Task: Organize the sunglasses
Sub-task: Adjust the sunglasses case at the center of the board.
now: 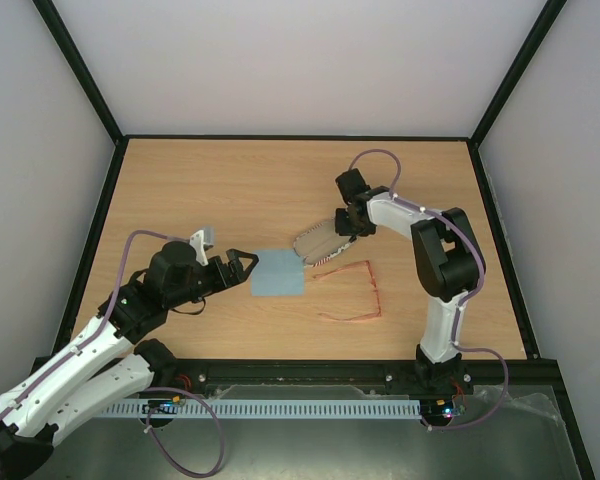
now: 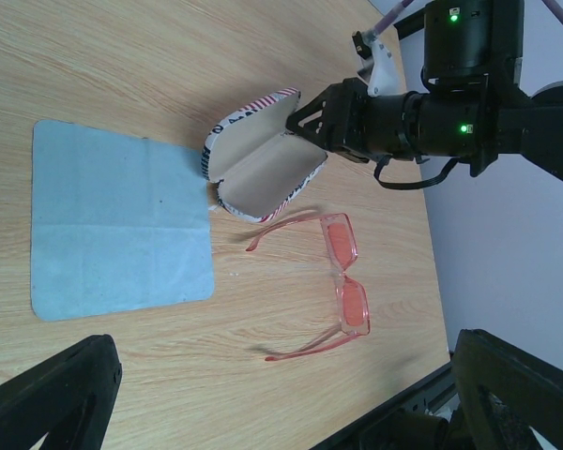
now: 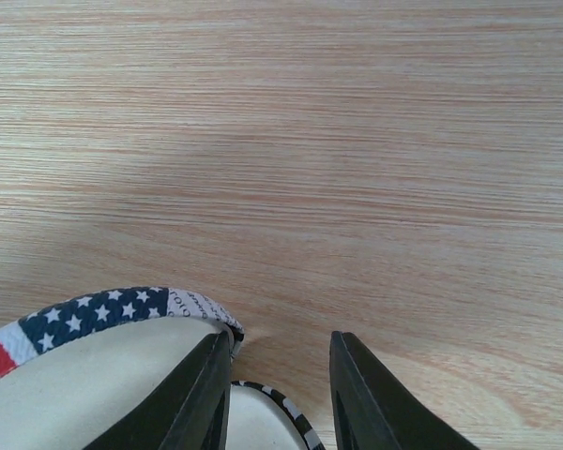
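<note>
Where the counter (image 1: pixel 180 190) runs right of its middle, the sunglasses (image 1: pixel 374 290) lie flat on the wood, nearer the near edge than the far one. Their arms are unfolded and point toward the left edge, with the lens front toward the right edge; neither claw touches them. Just on their far side sits the flag-patterned case (image 1: pixel 318 243), hinged open with its pale lining showing. One arm tip of the sunglasses is close to it but apart. The right claw (image 1: pixel 342 230) is at the case's end toward the right edge. Its fingers (image 3: pixel 202 398) stand a little apart with the case rim at and between them; whether they pinch it, cannot tell. The light blue cloth (image 1: pixel 277 272) lies flat near the counter's middle, its far right corner just beside the case. The left claw (image 1: pixel 250 266) hovers at the cloth's left side, fingers spread wide, holding nothing.
</note>
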Action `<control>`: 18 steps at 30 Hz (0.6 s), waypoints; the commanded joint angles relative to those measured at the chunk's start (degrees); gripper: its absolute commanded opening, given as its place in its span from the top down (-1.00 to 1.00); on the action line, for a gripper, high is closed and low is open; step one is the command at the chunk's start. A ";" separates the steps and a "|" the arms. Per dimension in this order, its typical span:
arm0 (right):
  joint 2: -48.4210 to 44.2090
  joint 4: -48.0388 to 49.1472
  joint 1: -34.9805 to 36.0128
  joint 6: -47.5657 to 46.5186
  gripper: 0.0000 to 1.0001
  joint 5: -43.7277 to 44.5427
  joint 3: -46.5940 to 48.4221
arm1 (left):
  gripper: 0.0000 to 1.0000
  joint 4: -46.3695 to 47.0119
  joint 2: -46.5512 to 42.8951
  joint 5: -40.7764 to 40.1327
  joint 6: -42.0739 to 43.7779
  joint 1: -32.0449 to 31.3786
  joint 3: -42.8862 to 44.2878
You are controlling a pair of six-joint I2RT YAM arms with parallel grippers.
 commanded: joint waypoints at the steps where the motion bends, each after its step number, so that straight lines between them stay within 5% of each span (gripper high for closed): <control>1: -1.50 -0.67 -0.35 0.89 0.38 -0.75 -1.15 | -0.99 -1.15 0.01 -0.34 0.26 0.29 1.47; 18: -10.28 -0.48 -0.35 1.59 0.35 -0.26 -8.95 | -0.98 1.07 2.43 1.06 0.68 0.24 1.57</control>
